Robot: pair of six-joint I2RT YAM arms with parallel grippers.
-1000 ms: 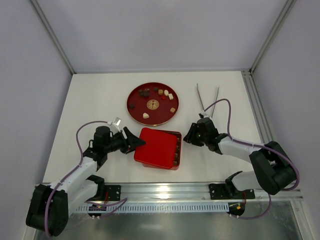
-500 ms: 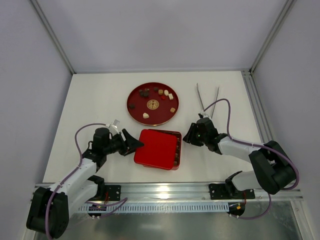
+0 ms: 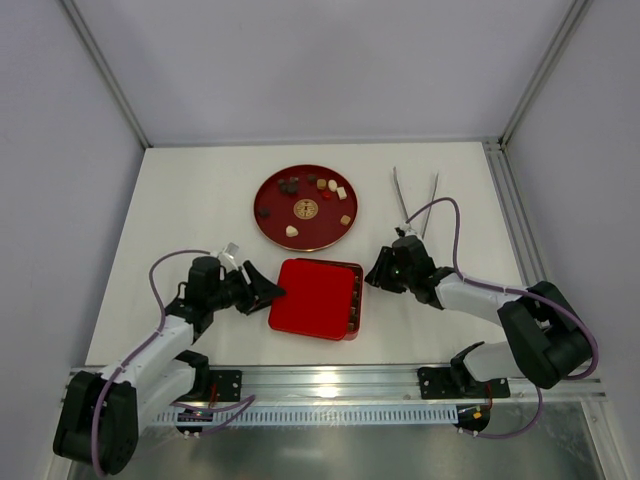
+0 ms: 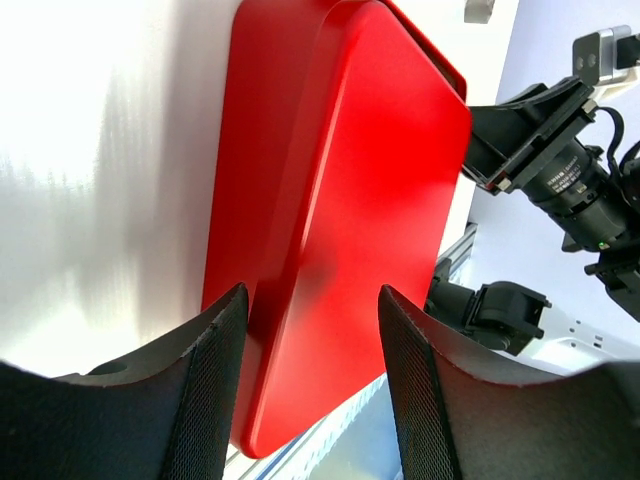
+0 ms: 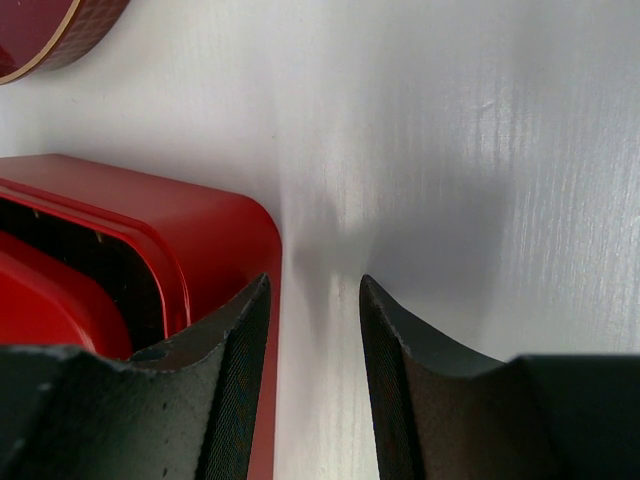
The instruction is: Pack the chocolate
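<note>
**A:** What is the work surface like?

**B:** A smooth matte white tabletop (image 3: 190, 200), with soft glare in both wrist views. On its far half sits a round dark-red plate (image 3: 272, 205) with a thin gold rim and a gold emblem at the centre.

**A:** And the chocolate?

**B:** The small chocolate pieces (image 3: 320, 183) are dark brown, light brown and cream, cube-like or rounded. They lie scattered on that plate, most along its far side, with one cream piece by the near rim.

**A:** The box?

**B:** A glossy square red box (image 3: 356, 300) with rounded corners sits nearer than the plate and apart from it. A flat glossy red lid (image 3: 312, 295) lies askew on top, leaving a strip of brown compartments bare along the right side.

**A:** The grippers?

**B:** The left gripper (image 3: 270, 290) lies low at the lid's left edge. Its black textured fingers (image 4: 215, 380) are spread and pinch nothing, and I cannot tell whether they touch the lid. The right gripper (image 3: 374, 274) sits just off the box's far right corner, jaws a narrow gap apart over bare table, holding nothing.

**A:** Room to move?

**B:** There is open table left of the plate and box. Thin metal tongs (image 3: 401, 195) lie right of the plate, beyond the right gripper.
</note>
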